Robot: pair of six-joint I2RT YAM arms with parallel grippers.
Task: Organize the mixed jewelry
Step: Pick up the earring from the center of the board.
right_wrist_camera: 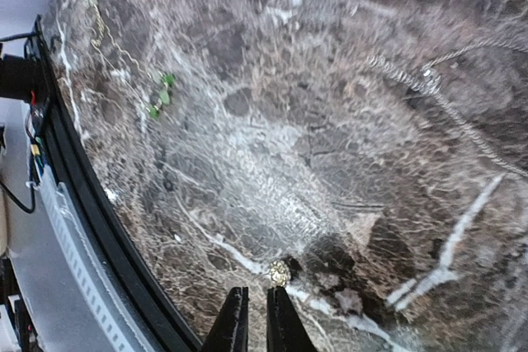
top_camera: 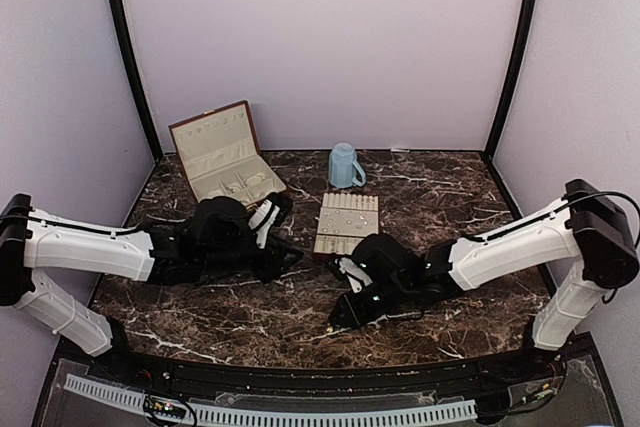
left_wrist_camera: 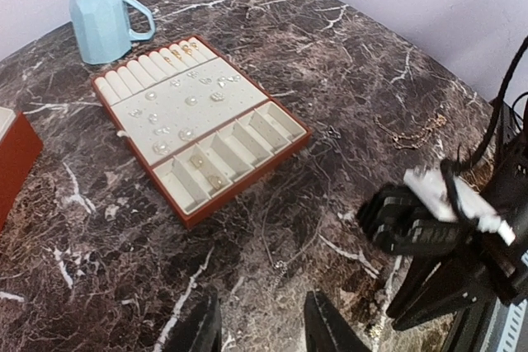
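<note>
The mixed jewelry is partly on the cream slotted tray [left_wrist_camera: 272, 125], where several pale studs [left_wrist_camera: 188, 101] sit. A thin silver chain [left_wrist_camera: 283, 268] lies loose on the marble just ahead of my left gripper [left_wrist_camera: 262, 298], which is open with nothing between its fingers. My right gripper [right_wrist_camera: 256, 290] hovers low near the table's front edge. Its jaws are a narrow gap apart and hold nothing. A tiny glittering piece [right_wrist_camera: 280, 272] lies at the tip of its right finger. In the top view my right gripper is below the tray [top_camera: 348, 224] and my left one is to the left of it.
A blue mug [top_camera: 345, 165] stands behind the tray. An open reddish-brown box [top_camera: 222, 155] is at the back left. A gold chain [left_wrist_camera: 411, 133] and a green-beaded piece [right_wrist_camera: 161, 96] lie loose on the marble. The black front rail [right_wrist_camera: 91, 228] is close to the right gripper.
</note>
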